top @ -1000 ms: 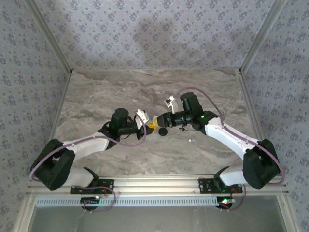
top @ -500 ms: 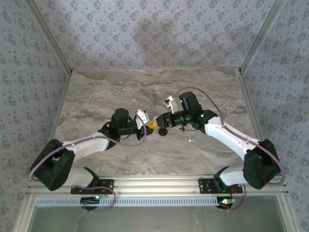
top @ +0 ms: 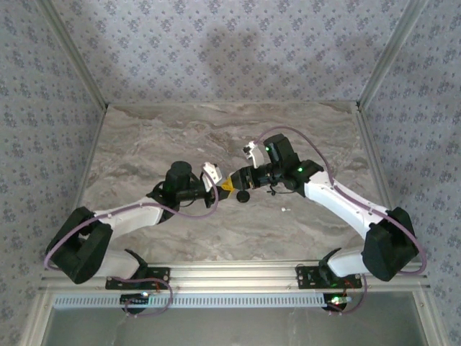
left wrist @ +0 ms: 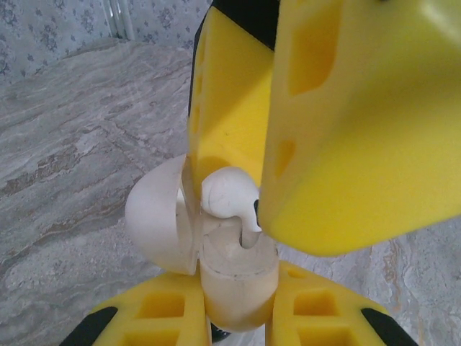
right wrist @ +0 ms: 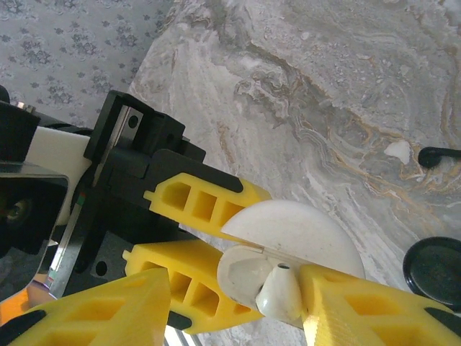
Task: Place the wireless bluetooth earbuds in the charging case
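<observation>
Left fingers [left wrist: 158,316]: clenched on the base of the charging case [left wrist: 238,288], one on each side.
Charging case: held near the middle of the table [top: 158,137], lid swung open to one side.
Earbud [left wrist: 227,196]: white, sitting in the open case, stem pointing down into it.
Right fingers [right wrist: 360,311]: parted, straddling that earbud; one touches it, the other stands clear.
Second earbud [top: 286,210]: lying on the table, apart from the case, on the right arm's side.
Black disc [right wrist: 436,270]: on the table, near the case.

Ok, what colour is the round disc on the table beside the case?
The disc is black, clearest in the right wrist view.
</observation>
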You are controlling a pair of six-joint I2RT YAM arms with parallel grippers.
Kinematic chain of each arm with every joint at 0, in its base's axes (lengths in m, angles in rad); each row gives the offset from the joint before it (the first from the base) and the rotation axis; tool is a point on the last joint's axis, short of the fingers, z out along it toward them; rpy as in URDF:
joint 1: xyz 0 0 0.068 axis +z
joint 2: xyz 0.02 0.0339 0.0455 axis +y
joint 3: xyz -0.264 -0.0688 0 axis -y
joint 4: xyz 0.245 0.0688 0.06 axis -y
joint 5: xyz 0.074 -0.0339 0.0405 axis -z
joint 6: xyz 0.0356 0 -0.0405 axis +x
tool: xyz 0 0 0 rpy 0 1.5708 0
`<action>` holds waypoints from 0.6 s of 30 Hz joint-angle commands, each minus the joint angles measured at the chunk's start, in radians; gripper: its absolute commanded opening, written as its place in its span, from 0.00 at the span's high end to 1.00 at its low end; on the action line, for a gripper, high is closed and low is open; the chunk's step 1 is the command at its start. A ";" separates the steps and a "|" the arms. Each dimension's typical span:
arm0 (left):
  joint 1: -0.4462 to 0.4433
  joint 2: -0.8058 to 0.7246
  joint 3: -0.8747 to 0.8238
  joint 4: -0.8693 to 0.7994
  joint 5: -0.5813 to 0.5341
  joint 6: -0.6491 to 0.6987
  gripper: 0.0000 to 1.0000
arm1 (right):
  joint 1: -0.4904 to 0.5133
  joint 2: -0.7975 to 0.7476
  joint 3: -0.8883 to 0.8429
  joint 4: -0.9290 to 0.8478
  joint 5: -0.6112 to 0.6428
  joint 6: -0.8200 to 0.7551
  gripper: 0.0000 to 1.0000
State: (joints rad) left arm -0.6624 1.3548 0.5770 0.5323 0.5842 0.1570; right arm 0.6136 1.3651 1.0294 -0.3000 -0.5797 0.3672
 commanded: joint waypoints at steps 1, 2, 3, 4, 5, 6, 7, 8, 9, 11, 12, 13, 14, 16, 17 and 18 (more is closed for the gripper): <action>-0.009 0.010 -0.004 0.139 0.054 -0.026 0.95 | -0.002 -0.025 0.032 -0.097 0.073 -0.025 0.47; -0.012 0.015 -0.005 0.150 0.055 -0.031 0.95 | -0.002 -0.027 0.039 -0.109 0.087 -0.027 0.47; -0.013 0.019 -0.005 0.156 0.055 -0.033 0.95 | -0.004 -0.030 0.045 -0.120 0.095 -0.027 0.46; -0.014 0.022 -0.005 0.162 0.057 -0.036 0.95 | -0.005 -0.035 0.048 -0.129 0.102 -0.029 0.45; -0.016 0.024 -0.005 0.168 0.057 -0.037 0.95 | -0.006 -0.037 0.053 -0.135 0.111 -0.030 0.44; -0.016 0.026 -0.005 0.173 0.057 -0.039 0.95 | -0.006 -0.041 0.056 -0.141 0.119 -0.028 0.43; -0.018 0.029 -0.005 0.176 0.057 -0.042 0.95 | -0.006 -0.043 0.061 -0.146 0.124 -0.029 0.43; -0.018 0.030 -0.005 0.178 0.057 -0.042 0.95 | -0.006 -0.047 0.063 -0.150 0.132 -0.030 0.42; -0.018 0.031 -0.005 0.178 0.057 -0.041 0.95 | -0.006 -0.050 0.067 -0.156 0.141 -0.027 0.42; -0.019 0.030 -0.005 0.178 0.055 -0.041 0.95 | -0.008 -0.061 0.068 -0.163 0.154 -0.026 0.41; -0.018 0.028 -0.005 0.176 0.055 -0.040 0.95 | -0.008 -0.065 0.070 -0.168 0.165 -0.025 0.41; -0.019 0.027 -0.004 0.173 0.054 -0.039 0.95 | -0.008 -0.073 0.073 -0.174 0.173 -0.024 0.41; -0.018 0.027 -0.005 0.171 0.051 -0.037 0.95 | -0.009 -0.083 0.073 -0.178 0.180 -0.021 0.41; -0.017 0.026 -0.003 0.164 0.047 -0.033 0.95 | -0.014 -0.107 0.072 -0.177 0.177 -0.015 0.41; -0.019 0.026 -0.003 0.159 0.048 -0.032 0.95 | -0.015 -0.121 0.069 -0.173 0.169 -0.012 0.43; -0.018 0.024 -0.002 0.157 0.048 -0.030 0.95 | -0.017 -0.132 0.067 -0.171 0.162 -0.006 0.46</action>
State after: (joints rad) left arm -0.6708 1.3842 0.5713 0.6537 0.6056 0.1261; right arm 0.6033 1.2869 1.0725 -0.4458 -0.4313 0.3538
